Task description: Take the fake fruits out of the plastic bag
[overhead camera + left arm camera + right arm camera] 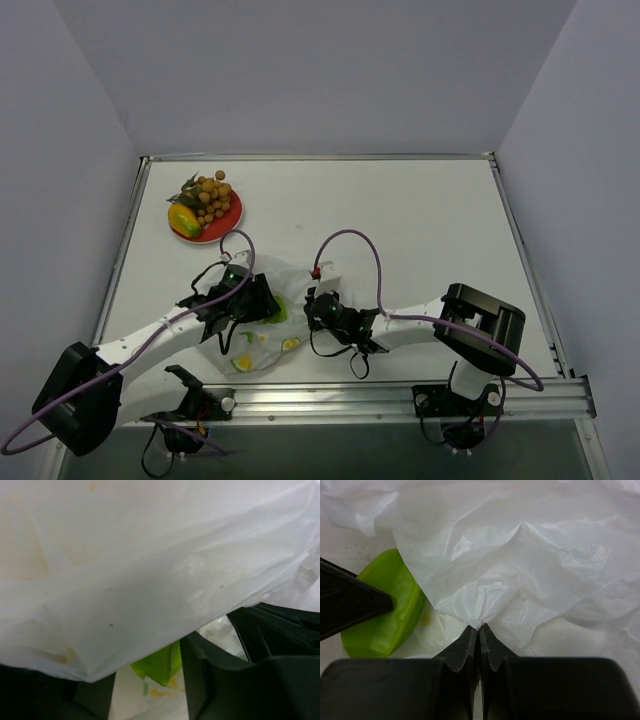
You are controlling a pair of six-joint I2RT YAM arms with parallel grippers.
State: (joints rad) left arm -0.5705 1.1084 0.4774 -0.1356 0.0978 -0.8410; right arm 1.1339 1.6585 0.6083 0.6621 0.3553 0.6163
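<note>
The plastic bag (262, 335) lies crumpled between my two arms. My right gripper (311, 304) is shut, pinching a fold of the bag's film (479, 622) at its right edge. My left gripper (264, 302) is pushed under the film (150, 580) with its jaws apart. A green piece (159, 664) shows between its fingers, and its fingertips are hidden. The green piece (382, 611) also shows in the right wrist view, with a left finger (350, 602) across it. Yellow slices (243, 362) are printed on the bag. Berries (212, 196) and the mango-like piece (183, 219) sit on the plate.
The red plate (229, 225) stands at the back left of the table. Raised table edges run along the left side (122, 250) and the front (400, 392). Cables loop above both wrists.
</note>
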